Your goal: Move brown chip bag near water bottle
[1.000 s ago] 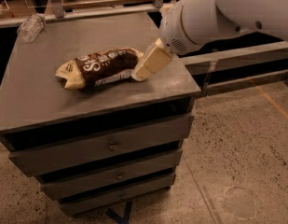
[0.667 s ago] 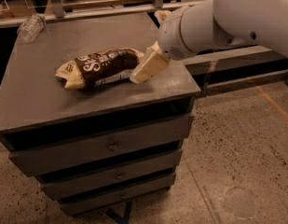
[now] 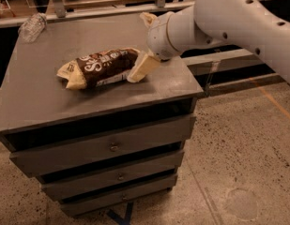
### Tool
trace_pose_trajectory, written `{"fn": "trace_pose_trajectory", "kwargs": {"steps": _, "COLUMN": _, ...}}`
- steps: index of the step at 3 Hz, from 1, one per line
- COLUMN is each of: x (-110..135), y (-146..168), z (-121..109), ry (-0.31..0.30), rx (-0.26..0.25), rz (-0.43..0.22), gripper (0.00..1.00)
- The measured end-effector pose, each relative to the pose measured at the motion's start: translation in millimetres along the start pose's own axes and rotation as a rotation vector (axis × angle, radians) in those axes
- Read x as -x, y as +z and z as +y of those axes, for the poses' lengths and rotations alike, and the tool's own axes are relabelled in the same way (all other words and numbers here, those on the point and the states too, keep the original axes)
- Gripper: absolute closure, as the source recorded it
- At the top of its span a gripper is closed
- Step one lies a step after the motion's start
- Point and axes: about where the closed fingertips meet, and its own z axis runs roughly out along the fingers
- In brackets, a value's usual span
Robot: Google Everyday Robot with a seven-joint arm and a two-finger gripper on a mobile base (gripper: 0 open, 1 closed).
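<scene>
The brown chip bag [image 3: 101, 67] lies on its side in the middle of the grey cabinet top [image 3: 50, 102], its cream ends pointing left and right. The water bottle [image 3: 32, 26] lies at the far left back corner, well apart from the bag. My gripper [image 3: 139, 47] is at the bag's right end, open. Its lower cream finger [image 3: 142, 67] rests against the bag's right end, and the other finger [image 3: 147, 18] points up behind it. The bag is not between the fingers.
The cabinet has several drawers [image 3: 111, 146] below its top and stands on a speckled floor [image 3: 238, 163]. My white arm [image 3: 229, 18] reaches in from the right over the cabinet's right edge. Shelving and rails [image 3: 111, 6] run behind the cabinet.
My gripper and arm have shifted a little to the left, bringing the lower finger against the bag's right end. The bag and bottle have not visibly moved.
</scene>
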Motion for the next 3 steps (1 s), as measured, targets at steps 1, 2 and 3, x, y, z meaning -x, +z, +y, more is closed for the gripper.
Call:
{"fn": "trace_pose_trajectory", "kwargs": {"steps": 1, "x": -7, "y": 29, "z": -7, "ry": -0.059, "rx": 0.024, "rz": 0.027, "gripper": 0.00}}
{"fn": "trace_pose_trajectory", "kwargs": {"steps": 2, "x": -17, "y": 52, "z": -9, "ry": -0.089, "rx": 0.040, "rz": 0.064, "gripper": 0.00}}
{"fn": "trace_pose_trajectory", "kwargs": {"steps": 3, "x": -22, "y": 67, "z": -8, "ry": -0.111, "rx": 0.057, "rz": 0.082, "gripper": 0.00}}
